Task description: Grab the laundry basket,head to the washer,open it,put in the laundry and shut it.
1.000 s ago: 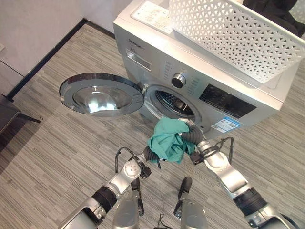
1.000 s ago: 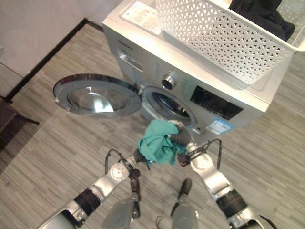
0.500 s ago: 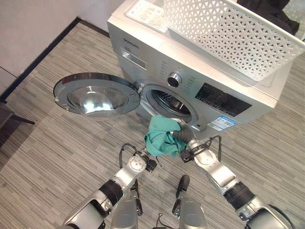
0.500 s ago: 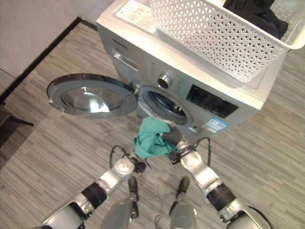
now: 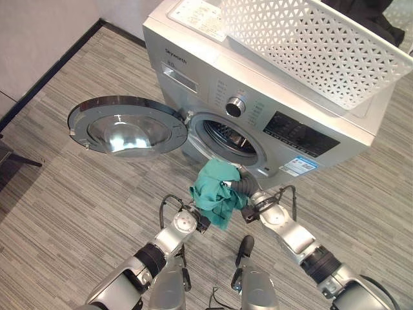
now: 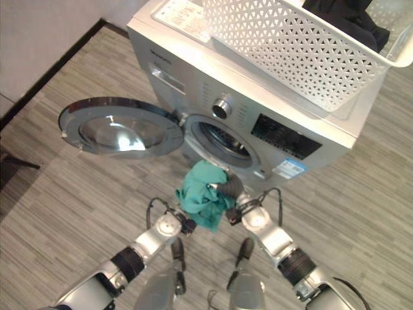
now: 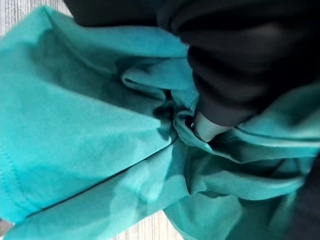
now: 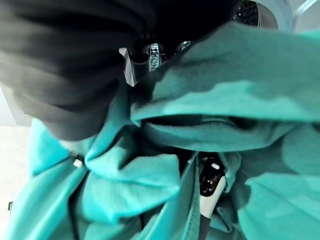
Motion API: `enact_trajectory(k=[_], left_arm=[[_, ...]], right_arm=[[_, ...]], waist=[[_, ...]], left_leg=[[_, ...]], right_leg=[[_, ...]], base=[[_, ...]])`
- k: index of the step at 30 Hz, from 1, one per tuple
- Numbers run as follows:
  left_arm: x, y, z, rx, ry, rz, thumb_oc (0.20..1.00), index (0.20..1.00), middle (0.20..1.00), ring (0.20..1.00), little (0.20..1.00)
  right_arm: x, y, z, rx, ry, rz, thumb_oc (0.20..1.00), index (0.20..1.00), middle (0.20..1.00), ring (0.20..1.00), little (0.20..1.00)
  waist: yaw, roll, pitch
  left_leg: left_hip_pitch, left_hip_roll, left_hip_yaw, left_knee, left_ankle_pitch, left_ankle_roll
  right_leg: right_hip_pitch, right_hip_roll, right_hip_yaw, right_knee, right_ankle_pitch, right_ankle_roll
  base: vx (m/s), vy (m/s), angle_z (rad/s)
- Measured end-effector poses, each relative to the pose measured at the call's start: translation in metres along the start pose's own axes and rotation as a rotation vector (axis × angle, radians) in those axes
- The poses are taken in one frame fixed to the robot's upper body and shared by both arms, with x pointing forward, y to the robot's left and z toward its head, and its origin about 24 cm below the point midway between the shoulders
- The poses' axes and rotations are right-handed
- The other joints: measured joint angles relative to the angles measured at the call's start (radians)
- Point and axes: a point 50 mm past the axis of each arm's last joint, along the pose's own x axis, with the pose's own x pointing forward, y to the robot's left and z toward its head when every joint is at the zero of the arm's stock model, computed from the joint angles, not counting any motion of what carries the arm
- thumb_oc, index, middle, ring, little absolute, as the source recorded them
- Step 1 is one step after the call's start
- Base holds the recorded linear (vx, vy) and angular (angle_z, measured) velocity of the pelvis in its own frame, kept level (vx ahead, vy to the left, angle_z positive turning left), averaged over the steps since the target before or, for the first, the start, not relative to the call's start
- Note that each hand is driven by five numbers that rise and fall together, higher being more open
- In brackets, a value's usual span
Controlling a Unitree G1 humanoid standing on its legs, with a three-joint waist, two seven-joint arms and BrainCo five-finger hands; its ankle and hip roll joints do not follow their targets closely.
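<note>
**Left eye view: teal cloth held before the open washer**

Nearest the camera, both arms meet over the striped grey floor (image 5: pixel 77 213). The right robot hand (image 5: pixel 240 188), under its dark ribbed cover, is buried in a bunched teal garment (image 5: pixel 215 190); its wrist view shows a dark-tipped finger (image 8: pixel 210 182) wrapped in the folds, so it is clamped on the cloth. The left robot hand (image 5: pixel 201 223) sits just under the hanging edge of the garment; its wrist view shows a finger (image 7: pixel 206 126) tucked into the teal folds, but whether it grips cannot be told.

Just beyond the cloth stands the silver washer (image 5: pixel 213 77), its round drum opening (image 5: pixel 231 138) uncovered. The garment hangs outside, just below that opening. The round glass door (image 5: pixel 126 126) is swung wide to the robot's left.

Farthest away, a white lattice laundry basket (image 5: pixel 310 45) rests on top of the washer, with dark clothing (image 6: pixel 339 16) inside.
</note>
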Motion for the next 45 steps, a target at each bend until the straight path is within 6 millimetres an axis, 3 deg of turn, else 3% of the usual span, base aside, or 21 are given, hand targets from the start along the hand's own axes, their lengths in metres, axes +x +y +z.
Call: enact_trajectory(k=[6, 8, 10, 11, 14, 15, 17, 21, 27, 28, 30, 34, 38, 43, 45], left_arm=[[0.0, -0.004, 0.0, 0.008, 0.001, 0.0, 0.2, 0.2, 0.2, 0.2, 0.2], [0.002, -0.009, 0.001, 0.004, -0.005, -0.008, 0.2, 0.2, 0.2, 0.2, 0.2], [0.002, -0.011, 0.001, -0.007, -0.006, -0.01, 0.2, 0.2, 0.2, 0.2, 0.2], [0.002, -0.002, -0.007, -0.025, 0.03, -0.011, 0.2, 0.2, 0.2, 0.2, 0.2], [-0.002, 0.017, -0.015, -0.021, 0.051, 0.021, 0.2, 0.2, 0.2, 0.2, 0.2], [-0.004, 0.023, -0.019, -0.021, 0.062, 0.037, 0.2, 0.2, 0.2, 0.2, 0.2], [-0.017, 0.052, -0.035, -0.036, 0.106, 0.114, 0.2, 0.2, 0.2, 0.2, 0.2], [-0.039, 0.067, -0.064, -0.037, 0.2, 0.158, 0.2, 0.2, 0.2, 0.2, 0.2], [-0.044, 0.059, -0.069, -0.033, 0.207, 0.105, 0.2, 0.2, 0.2, 0.2, 0.2], [-0.044, 0.057, -0.07, -0.032, 0.212, 0.098, 0.2, 0.2, 0.2, 0.2, 0.2], [-0.042, 0.05, -0.071, -0.062, 0.215, 0.091, 0.2, 0.2, 0.2, 0.2, 0.2], [-0.031, 0.04, -0.067, -0.172, 0.218, 0.098, 0.2, 0.2, 0.2, 0.2, 0.2], [-0.002, 0.036, -0.041, -0.211, 0.176, 0.126, 0.2, 0.2, 0.2, 0.2, 0.2], [0.029, 0.069, 0.016, -0.175, 0.023, 0.239, 0.2, 0.2, 0.2, 0.2, 0.2], [0.039, 0.089, 0.051, -0.146, -0.068, 0.288, 0.2, 0.2, 0.2, 0.2, 0.2]], right_arm=[[-0.004, -0.002, -0.003, 0.056, -0.003, -0.01, 1.0, 1.0, 1.0, 1.0, 1.0], [-0.007, -0.005, -0.008, 0.179, 0.0, -0.025, 1.0, 1.0, 1.0, 1.0, 1.0], [-0.016, -0.008, -0.019, 0.437, 0.008, -0.056, 1.0, 1.0, 1.0, 1.0, 1.0], [-0.026, -0.004, -0.037, 0.672, 0.041, -0.06, 1.0, 1.0, 1.0, 1.0, 1.0], [-0.042, -0.003, -0.054, 0.82, 0.073, -0.065, 1.0, 1.0, 1.0, 1.0, 1.0], [-0.049, -0.003, -0.061, 0.836, 0.09, -0.064, 1.0, 1.0, 1.0, 1.0, 1.0], [-0.089, -0.021, -0.084, 0.831, 0.154, -0.088, 1.0, 1.0, 1.0, 1.0, 1.0], [-0.125, -0.047, -0.107, 0.821, 0.214, -0.196, 1.0, 1.0, 1.0, 1.0, 1.0], [-0.139, -0.047, -0.131, 0.826, 0.322, -0.203, 1.0, 1.0, 1.0, 1.0, 1.0], [-0.154, -0.049, -0.157, 0.823, 0.426, -0.296, 1.0, 1.0, 1.0, 1.0, 1.0], [-0.183, -0.048, -0.189, 0.8, 0.622, -0.43, 1.0, 1.0, 1.0, 1.0, 1.0], [-0.2, -0.043, -0.215, 0.74, 0.851, -0.595, 1.0, 1.0, 1.0, 1.0, 1.0], [-0.187, -0.028, -0.221, 0.633, 0.974, -0.552, 1.0, 1.0, 1.0, 1.0, 1.0], [-0.134, -0.016, -0.199, 0.544, 0.839, -0.429, 1.0, 1.0, 1.0, 1.0, 1.0], [-0.114, -0.014, -0.186, 0.487, 0.765, -0.382, 1.0, 1.0, 1.0, 1.0, 1.0]], waist=[[-0.002, -0.01, 0.003], [-0.003, -0.011, 0.003], [-0.003, -0.011, 0.003], [-0.006, -0.011, 0.003], [-0.011, -0.011, 0.003], [-0.011, -0.011, 0.003], [-0.012, -0.013, 0.003], [-0.029, -0.023, 0.003], [-0.032, -0.032, 0.002], [-0.034, -0.041, 0.001], [-0.048, -0.048, 0.001], [-0.06, -0.05, 0.001], [-0.061, -0.048, 0.002], [-0.086, -0.041, 0.073], [-0.091, -0.041, 0.099]], left_leg=[[-0.002, 0.001, 0.0, -0.001, 0.0, 0.0], [-0.004, 0.0, -0.001, -0.001, 0.0, 0.0], [-0.009, 0.0, -0.005, -0.001, 0.0, 0.0], [-0.008, 0.0, -0.004, -0.002, 0.0, 0.0], [-0.009, 0.001, -0.003, -0.003, 0.0, 0.0], [-0.01, 0.002, -0.003, -0.003, 0.0, -0.001], [-0.012, 0.003, -0.005, -0.008, 0.001, -0.001], [-0.007, 0.002, -0.003, -0.018, 0.004, -0.002], [-0.005, 0.004, 0.002, -0.02, 0.004, -0.002], [-0.002, 0.004, 0.005, -0.022, 0.003, -0.002], [0.002, 0.002, 0.007, -0.035, 0.009, -0.003], [0.0, 0.001, 0.012, -0.035, 0.009, -0.002], [-0.04, 0.005, 0.018, -0.032, 0.016, -0.002], [-0.095, 0.011, 0.037, -0.032, 0.029, 0.001], [-0.164, 0.015, 0.038, -0.008, 0.032, 0.0]], right_leg=[[-0.002, 0.0, -0.001, 0.0, 0.0, 0.0], [-0.004, -0.001, -0.003, 0.0, 0.0, 0.0], [-0.005, 0.0, -0.006, 0.0, -0.002, 0.0], [-0.005, 0.0, -0.006, 0.0, -0.002, 0.0], [-0.008, 0.001, -0.006, 0.0, -0.003, 0.0], [-0.008, 0.001, -0.006, 0.0, -0.003, 0.0], [-0.01, -0.002, -0.009, 0.0, -0.005, 0.003], [-0.011, -0.002, -0.009, 0.0, -0.006, 0.004], [-0.013, 0.0, -0.003, 0.0, -0.006, 0.004], [-0.014, 0.001, 0.001, 0.0, -0.006, 0.005], [-0.02, 0.001, 0.007, 0.0, -0.006, 0.005], [-0.027, 0.0, 0.013, 0.0, -0.005, 0.006], [-0.071, 0.002, 0.022, 0.001, -0.002, 0.004], [-0.142, 0.008, 0.042, 0.008, 0.017, -0.005], [-0.213, 0.01, 0.049, 0.029, 0.019, -0.007]], base=[[0.0, 0.0, 0.0], [0.03, -0.007, 0.02], [0.08, 0.007, 0.03], [0.0, 0.0, 0.0], [0.0, 0.0, 0.0], [0.03, -0.012, 0.03], [0.03, -0.011, 0.04], [0.0, 0.0, 0.0], [0.0, -0.001, -0.01], [0.0, -0.01, -0.1], [-0.01, -0.009, -0.07], [-0.05, -0.013, -0.04], [-0.07, -0.017, -0.05], [-0.09, -0.015, -0.1], [-0.15, -0.034, -0.05]])
